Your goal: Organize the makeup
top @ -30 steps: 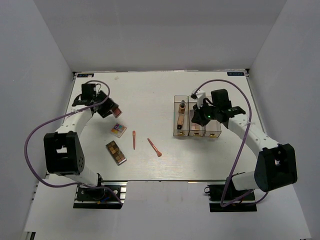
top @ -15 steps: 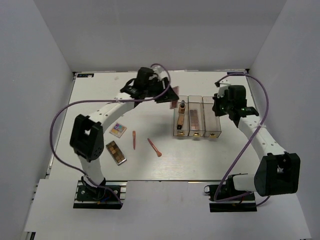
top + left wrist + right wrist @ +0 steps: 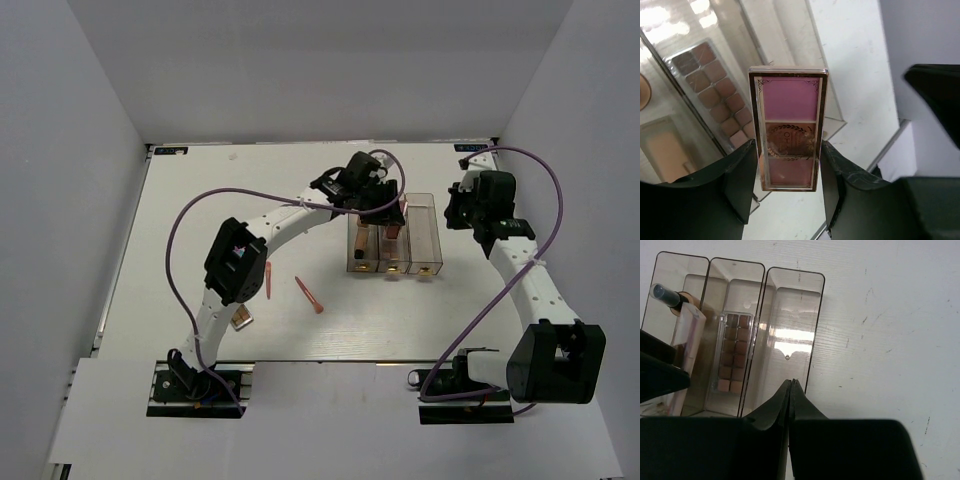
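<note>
A white worktop [image 3: 200, 200] walled in pale grey carries three clear boxes [image 3: 424, 235] in a row and two loose salmon sticks [image 3: 309, 295]. The left pincer [image 3: 787, 175] grasps one pink palette [image 3: 788, 125] above the boxes, which hold one brown palette [image 3: 732, 352] and two bottles [image 3: 665, 294]. The right pincer [image 3: 791, 390] is clenched on nothing.

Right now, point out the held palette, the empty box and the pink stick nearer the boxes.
Held palette [image 3: 788, 130]: left wrist view, its middle pan.
Empty box [image 3: 795, 305]: right wrist view, its bare floor.
Pink stick [image 3: 308, 294]: top view, mid-shaft.
</note>
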Controlling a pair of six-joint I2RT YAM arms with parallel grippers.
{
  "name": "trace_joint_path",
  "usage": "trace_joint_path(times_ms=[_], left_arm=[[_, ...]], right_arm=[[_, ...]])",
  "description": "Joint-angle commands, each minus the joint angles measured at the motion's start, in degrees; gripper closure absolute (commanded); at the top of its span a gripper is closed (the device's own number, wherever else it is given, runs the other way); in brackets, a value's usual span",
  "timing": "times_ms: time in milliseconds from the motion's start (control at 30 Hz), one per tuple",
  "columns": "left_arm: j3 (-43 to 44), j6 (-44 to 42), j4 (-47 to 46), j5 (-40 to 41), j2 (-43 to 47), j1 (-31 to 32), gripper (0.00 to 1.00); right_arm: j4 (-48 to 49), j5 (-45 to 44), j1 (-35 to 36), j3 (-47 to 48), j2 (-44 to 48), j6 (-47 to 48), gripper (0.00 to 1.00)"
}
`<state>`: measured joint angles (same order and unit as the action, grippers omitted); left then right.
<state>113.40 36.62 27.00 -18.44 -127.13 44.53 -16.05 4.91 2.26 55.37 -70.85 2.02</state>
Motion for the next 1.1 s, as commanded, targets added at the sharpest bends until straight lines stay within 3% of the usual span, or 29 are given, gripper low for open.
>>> trace_joint_path(times_ms=[0,233,367,400,467,867,933,1033,1067], left_arm=[[2.70,0.20,2.70,4.63,0.66,1.16,0.86],[3.31,1.52,3.67,9.29,-1.98,2.75,0.72],[3.66,2.58,3.49,9.74,-2.68,3.28,0.53],[3.58,2.84,3.49,9.74,-2.77,3.28,0.44],[3.67,3.10,3.41,9.74,-2.86,3.28,0.39],[3.84,4.68,3.06,9.56,-2.69,3.28,0.29],[3.84,4.86,1.92,9.03,-1.72,3.28,0.30],[3.75,4.60,-0.54,7.98,1.35,3.89,0.37],[3.49,4.08,-1.42,7.98,2.23,3.89,0.43]], right_arm=[[2.43,0.98,-0.77,-0.44,1.15,-1.40,1.00],[2.78,2.39,-1.30,-0.71,1.15,-1.58,1.00],[2.78,2.83,-1.38,-1.15,1.24,-1.58,1.00],[2.70,2.83,-1.56,-1.32,1.33,-1.58,1.00],[2.69,3.18,-1.47,-1.58,1.50,-1.58,1.00],[2.69,4.76,-1.56,-1.67,1.77,-1.58,1.00],[2.78,6.51,-1.47,-1.67,2.47,-1.32,1.00],[3.40,14.20,-1.65,-2.20,4.31,1.92,1.00],[3.48,16.78,-1.56,-2.64,5.45,4.11,0.95]])
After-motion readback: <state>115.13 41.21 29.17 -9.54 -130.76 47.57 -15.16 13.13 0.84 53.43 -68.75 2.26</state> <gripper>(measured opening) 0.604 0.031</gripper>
